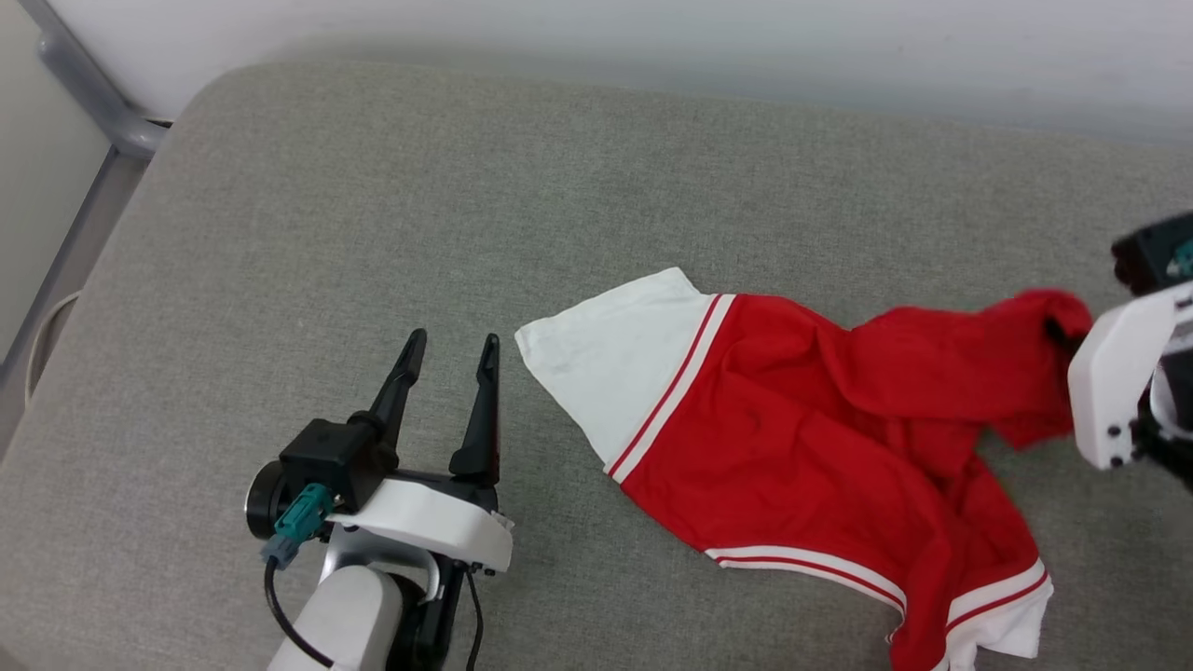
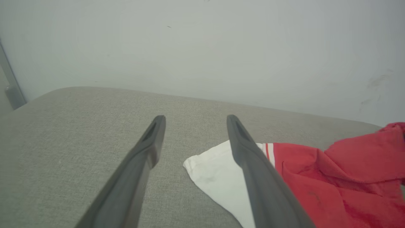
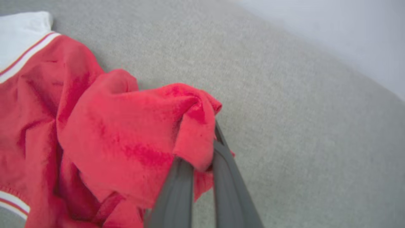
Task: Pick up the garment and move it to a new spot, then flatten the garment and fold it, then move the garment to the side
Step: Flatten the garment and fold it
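The garment [image 1: 820, 438] is a red jersey with white sleeves and red-white striped trim, lying crumpled on the grey cushion at centre right. My right gripper [image 3: 202, 158] is shut on a bunched red fold of the garment [image 3: 126, 136], lifting that edge at the right side of the head view, where its fingertips are hidden by cloth. My left gripper [image 1: 452, 359] hovers open and holds nothing, just left of the white sleeve [image 1: 620, 349]. In the left wrist view the left gripper [image 2: 193, 126] has the sleeve [image 2: 218, 180] past its right finger.
A grey fabric cushion [image 1: 373, 233] carries everything, with a rounded far-left corner. A pale wall [image 1: 652, 47] runs behind it. A grey metal frame [image 1: 93, 112] stands off the left edge. Bare cushion lies left of and behind the garment.
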